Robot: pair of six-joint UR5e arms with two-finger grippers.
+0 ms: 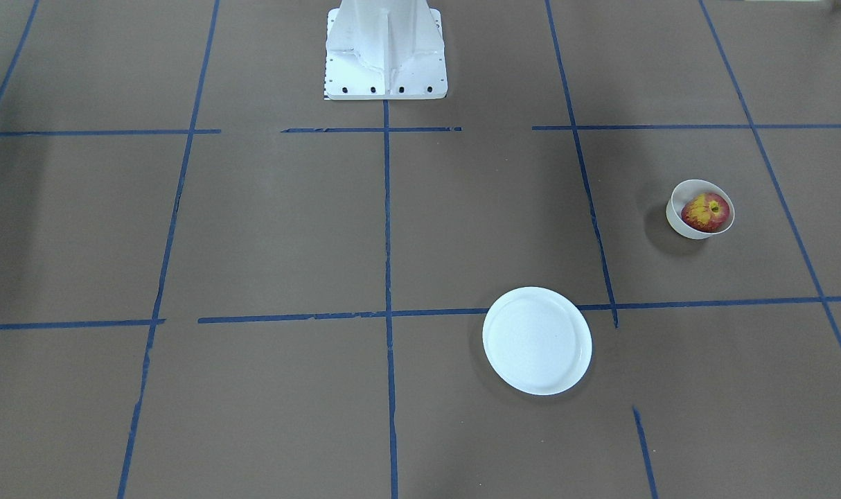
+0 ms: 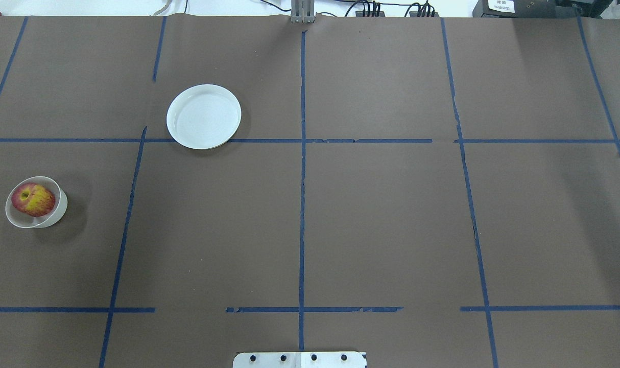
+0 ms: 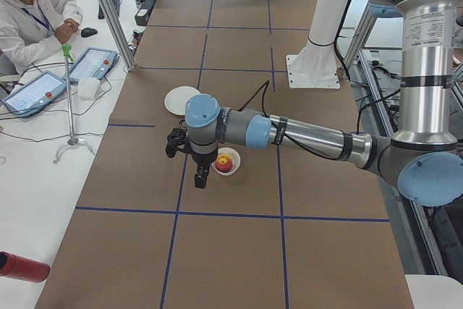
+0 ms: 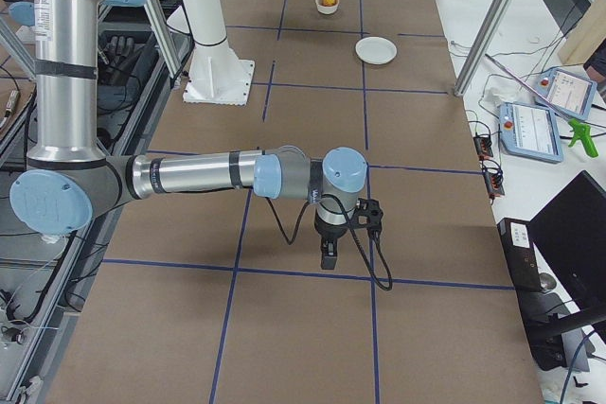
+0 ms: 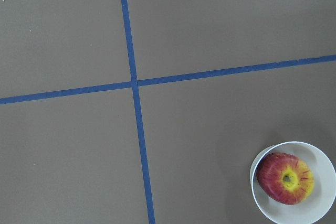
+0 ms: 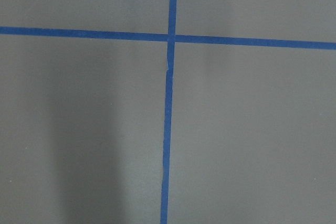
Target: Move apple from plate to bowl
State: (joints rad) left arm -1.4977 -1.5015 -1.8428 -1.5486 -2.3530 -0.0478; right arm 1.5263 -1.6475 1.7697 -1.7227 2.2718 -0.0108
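Observation:
The red and yellow apple [image 1: 706, 211] lies in the small cream-white bowl [image 1: 678, 223] on the robot's left side of the table; both also show in the overhead view, apple [image 2: 32, 199] and bowl [image 2: 60, 210], and at the lower right of the left wrist view, apple [image 5: 285, 178] and bowl [image 5: 321, 208]. The white plate [image 1: 537, 341] [image 2: 204, 116] is bare. My left gripper [image 3: 200, 179] hangs above the table beside the bowl [image 3: 217, 170]; I cannot tell if it is open. My right gripper [image 4: 327, 257] hangs far from both dishes; I cannot tell its state.
The white robot base [image 1: 386, 52] stands at the table's robot side. Blue tape lines cross the brown table cover. An operator [image 3: 29, 12] sits at a side desk with tablets [image 3: 90, 63]; a red bottle [image 3: 22, 267] lies there.

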